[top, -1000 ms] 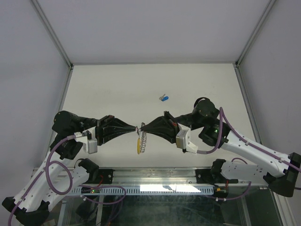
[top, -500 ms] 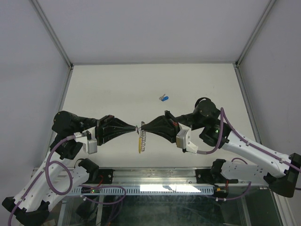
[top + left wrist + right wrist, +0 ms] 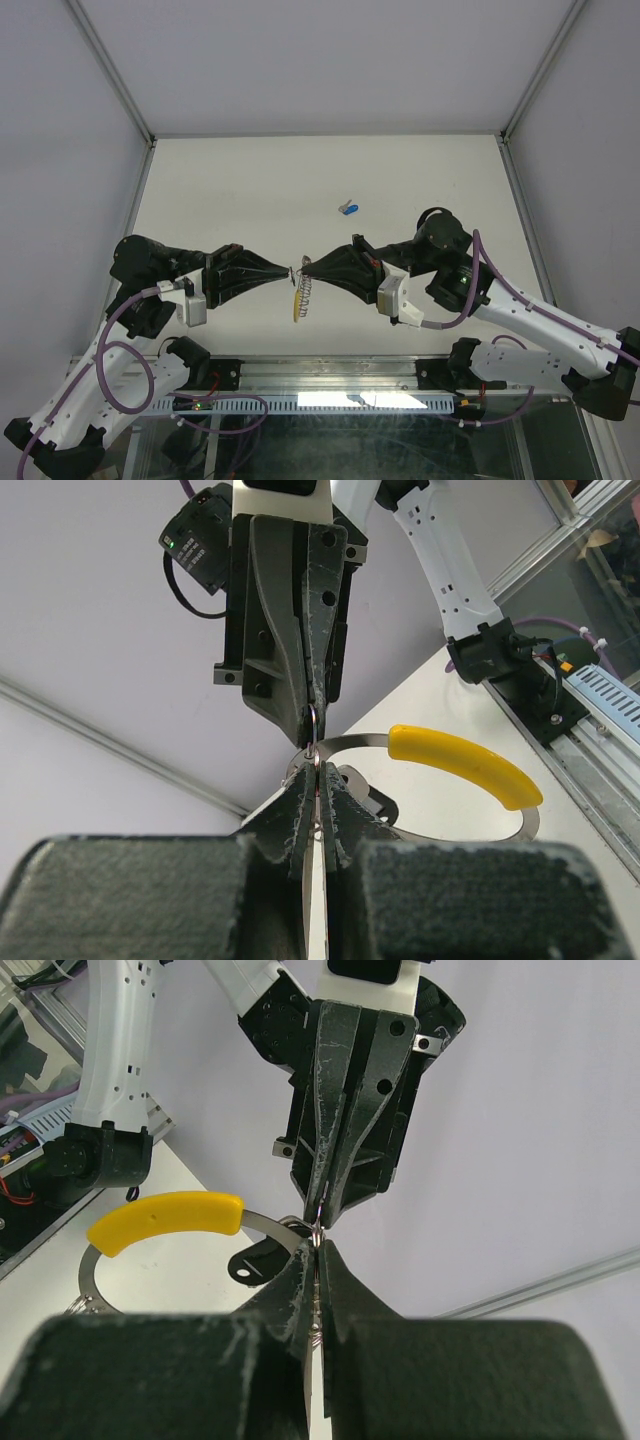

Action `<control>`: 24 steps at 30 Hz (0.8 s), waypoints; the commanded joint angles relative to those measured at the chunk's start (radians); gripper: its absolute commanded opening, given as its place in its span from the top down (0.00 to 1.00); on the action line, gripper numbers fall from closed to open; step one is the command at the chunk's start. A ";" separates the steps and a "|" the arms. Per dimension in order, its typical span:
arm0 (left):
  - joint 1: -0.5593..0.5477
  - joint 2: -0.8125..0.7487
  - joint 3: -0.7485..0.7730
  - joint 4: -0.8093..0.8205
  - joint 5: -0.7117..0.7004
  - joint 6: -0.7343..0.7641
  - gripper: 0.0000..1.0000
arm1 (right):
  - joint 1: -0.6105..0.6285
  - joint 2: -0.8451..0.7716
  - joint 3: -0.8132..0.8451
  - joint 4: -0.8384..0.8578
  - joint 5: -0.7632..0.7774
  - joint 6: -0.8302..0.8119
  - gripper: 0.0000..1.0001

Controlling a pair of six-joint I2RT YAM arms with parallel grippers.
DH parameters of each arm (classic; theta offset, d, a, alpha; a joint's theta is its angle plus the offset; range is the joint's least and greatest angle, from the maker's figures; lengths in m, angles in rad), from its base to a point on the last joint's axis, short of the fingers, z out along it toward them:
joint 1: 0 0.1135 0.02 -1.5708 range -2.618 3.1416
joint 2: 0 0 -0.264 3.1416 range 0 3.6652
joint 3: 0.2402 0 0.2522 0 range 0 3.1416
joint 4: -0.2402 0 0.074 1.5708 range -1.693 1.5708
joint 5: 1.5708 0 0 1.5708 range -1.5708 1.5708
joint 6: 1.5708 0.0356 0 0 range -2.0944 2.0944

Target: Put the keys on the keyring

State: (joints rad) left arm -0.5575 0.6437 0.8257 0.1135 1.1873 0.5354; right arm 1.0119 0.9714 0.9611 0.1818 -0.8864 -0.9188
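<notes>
Item one, my left pincer and my right pincer: both closed tight, meeting tip to tip in the air above the near middle of the bench. Item two, the keyring: it hangs from that meeting point with its yellow segment lowest, and I cannot tell which pincer bears it. Item three, a blue-headed key: it lies flat on the bench, farther back and slightly right, well apart from both pincers.

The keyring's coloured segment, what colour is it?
Yellow, on the otherwise silver keyring; it shows best in the left wrist view.
</notes>
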 commanded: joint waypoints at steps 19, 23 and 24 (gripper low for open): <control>-0.010 0.005 0.041 0.034 0.018 0.003 1.00 | 0.007 0.003 0.042 0.060 -0.006 0.007 1.00; -0.010 0.005 0.040 0.034 0.019 0.003 1.00 | 0.008 0.005 0.041 0.066 -0.008 0.010 1.00; -0.010 0.005 0.042 0.034 0.019 0.002 1.00 | 0.008 0.006 0.041 0.068 -0.008 0.009 1.00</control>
State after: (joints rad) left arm -0.5575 0.6479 0.8280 0.1139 1.1873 0.5354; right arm 1.0119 0.9791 0.9611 0.1829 -0.8875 -0.9184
